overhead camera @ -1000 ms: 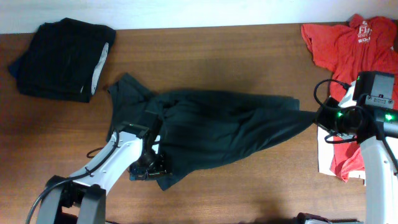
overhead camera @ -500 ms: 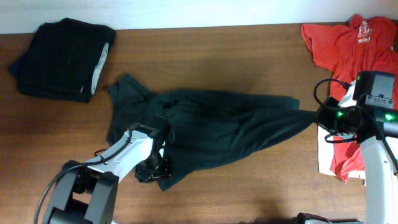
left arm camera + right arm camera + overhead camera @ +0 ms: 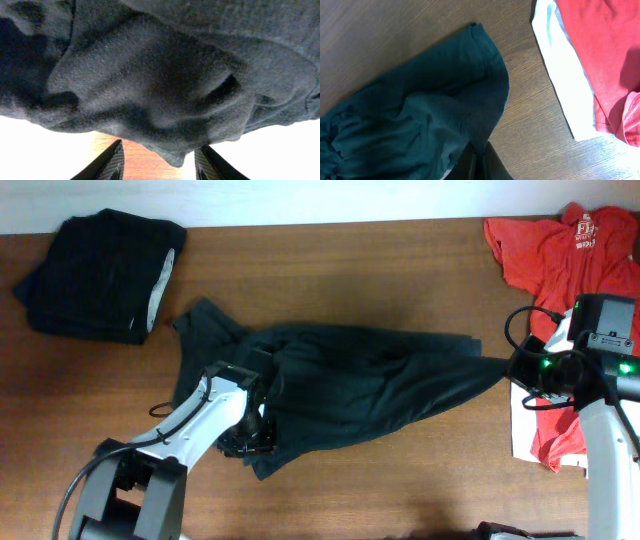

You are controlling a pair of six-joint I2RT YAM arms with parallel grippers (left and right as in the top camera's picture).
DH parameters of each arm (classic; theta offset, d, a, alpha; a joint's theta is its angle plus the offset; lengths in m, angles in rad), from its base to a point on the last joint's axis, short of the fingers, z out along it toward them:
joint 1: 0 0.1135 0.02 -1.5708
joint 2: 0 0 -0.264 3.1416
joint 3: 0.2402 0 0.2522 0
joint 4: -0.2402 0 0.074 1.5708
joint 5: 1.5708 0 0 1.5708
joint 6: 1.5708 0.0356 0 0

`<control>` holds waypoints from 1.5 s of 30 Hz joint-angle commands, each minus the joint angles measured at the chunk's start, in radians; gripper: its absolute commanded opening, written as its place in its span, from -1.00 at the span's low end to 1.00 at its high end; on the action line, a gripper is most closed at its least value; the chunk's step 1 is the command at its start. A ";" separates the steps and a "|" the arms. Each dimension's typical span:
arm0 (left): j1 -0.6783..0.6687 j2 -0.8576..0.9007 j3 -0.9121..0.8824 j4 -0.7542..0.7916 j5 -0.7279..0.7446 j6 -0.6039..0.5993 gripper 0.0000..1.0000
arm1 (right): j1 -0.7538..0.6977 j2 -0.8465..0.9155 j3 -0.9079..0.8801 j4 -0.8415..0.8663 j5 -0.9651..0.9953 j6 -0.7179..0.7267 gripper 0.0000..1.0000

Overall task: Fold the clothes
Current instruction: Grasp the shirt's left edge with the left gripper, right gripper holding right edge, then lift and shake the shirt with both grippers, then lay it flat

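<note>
A long black-green garment [image 3: 340,390] lies crumpled across the middle of the table; no letters show. My right gripper [image 3: 508,370] is shut on its right end, with the fabric pinched between the fingers [image 3: 479,159]. My left gripper [image 3: 248,442] is at the garment's lower left edge, open, with the hem hanging just above and between the fingers [image 3: 159,162]. The dark fabric [image 3: 150,75] fills most of the left wrist view. A red T-shirt [image 3: 575,255] lies at the far right over a white piece [image 3: 520,435]. A folded black pile [image 3: 100,275] sits at the back left.
The red T-shirt [image 3: 600,55] and the white piece [image 3: 565,75] lie close to the right of my right gripper. The brown wooden table [image 3: 380,270] shows bare wood behind and in front of the garment.
My left arm has shifted slightly forward along the garment's lower left edge, and the hem there has bunched. The right arm has not moved.
</note>
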 commanded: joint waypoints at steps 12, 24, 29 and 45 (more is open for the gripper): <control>-0.005 0.011 -0.027 0.028 0.027 0.005 -0.52 | -0.006 0.000 0.008 0.007 0.010 -0.010 -0.90; 0.003 -0.318 0.528 -0.367 -0.014 0.038 -0.99 | -0.006 0.000 0.134 -0.106 0.010 -0.039 -0.92; 0.129 -0.445 0.828 -0.545 -0.093 0.038 -0.99 | -0.006 0.000 0.432 -0.335 0.010 -0.090 -0.92; 0.179 -0.200 1.264 -0.386 -0.119 0.139 -0.99 | -0.006 0.239 0.964 -0.346 -0.191 -0.110 -0.92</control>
